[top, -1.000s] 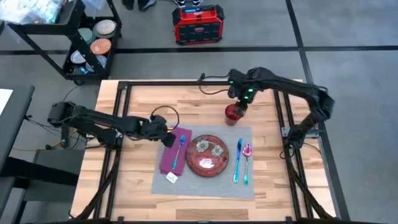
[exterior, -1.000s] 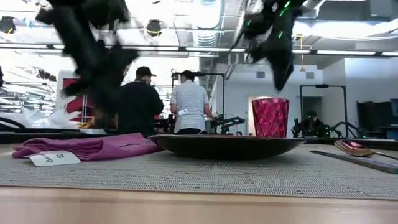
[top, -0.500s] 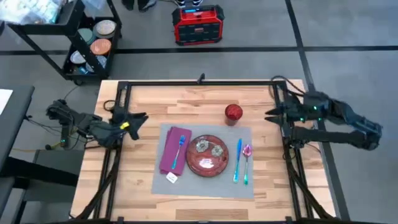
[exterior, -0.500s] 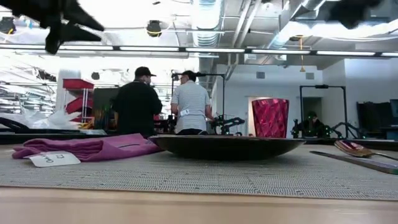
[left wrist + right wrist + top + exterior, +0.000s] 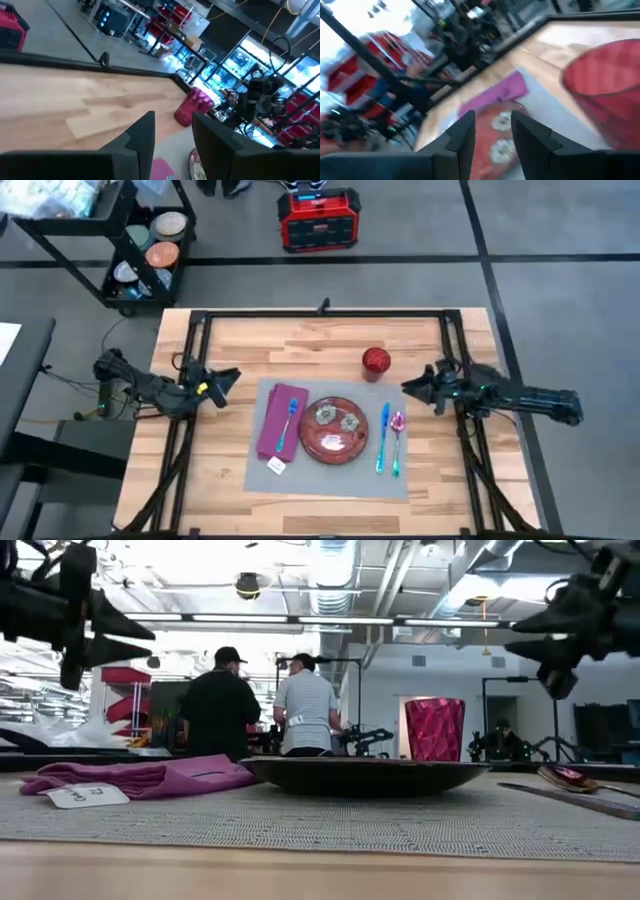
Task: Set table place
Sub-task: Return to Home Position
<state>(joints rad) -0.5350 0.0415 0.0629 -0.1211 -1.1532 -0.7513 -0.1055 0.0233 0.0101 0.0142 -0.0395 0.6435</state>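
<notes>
On the wooden table (image 5: 300, 340) lies the grey placemat (image 5: 330, 475). On it rest a dark red plate (image 5: 335, 430), a magenta napkin (image 5: 272, 425) with a blue fork (image 5: 288, 420) on top, a blue knife (image 5: 383, 438) and a pink spoon (image 5: 397, 435). A red cup (image 5: 376, 361) stands upright at the mat's far edge. My left gripper (image 5: 225, 377) hovers open left of the napkin. My right gripper (image 5: 410, 385) hovers open right of the cup. Both are above the table and hold nothing.
A black frame (image 5: 320, 312) runs around the tabletop. A white tag (image 5: 276, 466) lies by the napkin's near end. On the floor beyond the table stand a black cart (image 5: 140, 250) with dishes and a red box (image 5: 318, 220). People (image 5: 222, 705) stand in the room behind.
My left gripper has drawn back from the napkin toward the table's left edge. My right gripper has left the spot above the cup, drawn back toward the right edge, then come back in lower. The cup, napkin and cutlery stay where they were.
</notes>
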